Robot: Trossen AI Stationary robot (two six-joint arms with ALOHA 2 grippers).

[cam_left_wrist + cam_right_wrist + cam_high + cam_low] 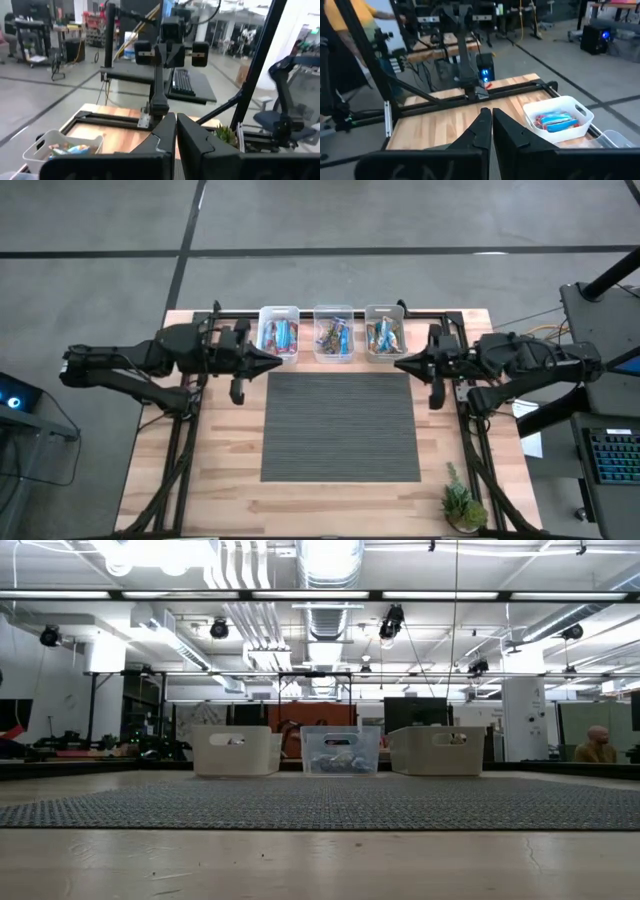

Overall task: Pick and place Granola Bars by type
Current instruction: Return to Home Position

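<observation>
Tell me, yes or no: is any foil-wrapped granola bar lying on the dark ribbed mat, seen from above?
No, the dark ribbed mat carries nothing; the foil-wrapped granola bars lie inside the three small plastic bins beyond it.

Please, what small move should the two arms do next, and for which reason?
Probably only draw both arms back outward a little: the left tool and right tool are shut, pointing inward near the far corners of the mat, no bar lies on it, and the granola bars sit in the far bins.
</observation>
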